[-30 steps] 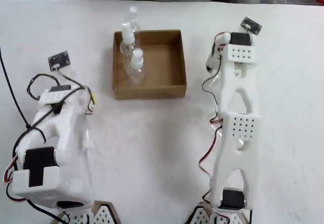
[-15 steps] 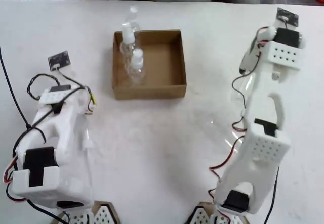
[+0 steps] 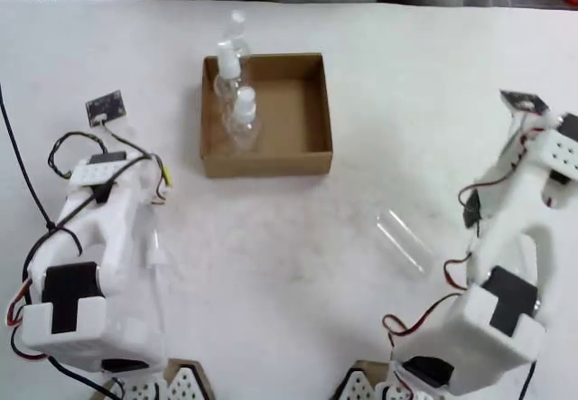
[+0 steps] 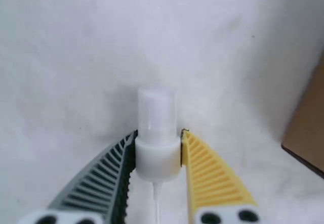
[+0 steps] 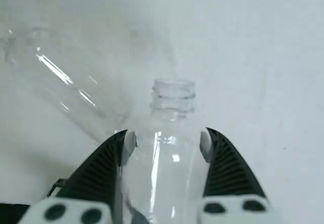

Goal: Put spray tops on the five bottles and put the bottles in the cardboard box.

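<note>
In the left wrist view my left gripper point(image 4: 158, 139) is shut on a white spray top point(image 4: 157, 133), held just above the white table. From above, that spray top point(image 3: 159, 256) shows beside the left arm point(image 3: 99, 210). My right gripper point(image 5: 167, 139) is shut on a clear bottle point(image 5: 171, 148) with a bare, open neck. Another clear bottle point(image 5: 61, 85) lies on the table just beyond it; in the high view this bottle point(image 3: 403, 239) lies left of the right arm point(image 3: 533, 174). Three capped bottles point(image 3: 237, 102) stand in the cardboard box point(image 3: 307, 161), along its left side.
A corner of the box point(image 4: 310, 133) shows in the left wrist view. Loose cables hang off both arms. Open table lies between the arms, in front of the box.
The right arm has swung from beside the box to the table's right side and drawn back, uncovering the bottle lying on the table. The left arm has not moved.
</note>
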### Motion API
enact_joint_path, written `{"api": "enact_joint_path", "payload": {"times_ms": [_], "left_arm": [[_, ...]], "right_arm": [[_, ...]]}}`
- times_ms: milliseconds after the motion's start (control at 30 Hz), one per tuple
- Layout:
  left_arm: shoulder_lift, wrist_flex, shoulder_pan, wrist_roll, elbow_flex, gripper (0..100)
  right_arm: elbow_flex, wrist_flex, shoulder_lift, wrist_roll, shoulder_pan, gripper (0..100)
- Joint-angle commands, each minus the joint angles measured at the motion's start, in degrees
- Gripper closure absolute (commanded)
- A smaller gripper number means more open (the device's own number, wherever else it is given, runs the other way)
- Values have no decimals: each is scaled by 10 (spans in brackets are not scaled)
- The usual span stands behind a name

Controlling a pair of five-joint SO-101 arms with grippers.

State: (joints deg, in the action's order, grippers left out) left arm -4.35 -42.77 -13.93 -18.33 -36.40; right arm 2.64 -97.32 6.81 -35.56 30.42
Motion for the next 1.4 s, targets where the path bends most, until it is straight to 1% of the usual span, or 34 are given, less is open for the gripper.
{"api": "enact_joint_path", "payload": {"times_ms": [0,200,367,633,733,800,933,967,1133,1200,1367], "left_arm": [[15,11,9,5,3,969],[15,11,9,5,3,969],[15,11,9,5,3,969],[15,11,9,5,3,969],[15,11,9,5,3,969],[15,11,9,5,3,969],[15,11,9,5,3,969],[15,11,9,5,3,969],[15,11,9,5,3,969],[15,11,9,5,3,969],[15,11,9,5,3,969]], "right_arm": [[-37,-15,-58,-58,45,981],[-111,12,-98,-131,121,981],[-188,78,-122,-175,173,981],[-338,288,-124,-162,175,981],[-359,339,-124,-107,175,981],[-367,364,-124,-84,175,981],[-375,387,-123,-83,174,977],[-375,394,-123,-83,174,963],[-374,404,-124,-77,173,803],[-374,403,-124,-77,158,758],[-373,403,-124,-77,138,762]]}}
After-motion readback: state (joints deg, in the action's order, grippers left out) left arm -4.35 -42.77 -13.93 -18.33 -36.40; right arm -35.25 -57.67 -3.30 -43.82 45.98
